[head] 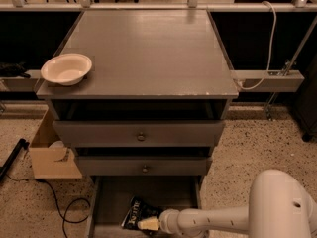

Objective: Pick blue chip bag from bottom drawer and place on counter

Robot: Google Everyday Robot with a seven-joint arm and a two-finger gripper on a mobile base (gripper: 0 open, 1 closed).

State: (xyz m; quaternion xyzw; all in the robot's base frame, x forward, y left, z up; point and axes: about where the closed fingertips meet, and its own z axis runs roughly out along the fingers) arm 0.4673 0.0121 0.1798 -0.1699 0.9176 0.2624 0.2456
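Hand [149, 224] at crinkled navy bag [134, 212]

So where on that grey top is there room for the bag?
Most of the counter is bare: everything right of and behind the white bowl at its front-left corner. The bottom drawer is crowded in front, where the gripper is at the blue chip bag.

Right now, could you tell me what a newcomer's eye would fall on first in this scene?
Probably the white arm reaching in from the lower right, with its gripper down in the open bottom drawer, right at the blue chip bag. Next comes the pale bowl at the front left corner of the counter.
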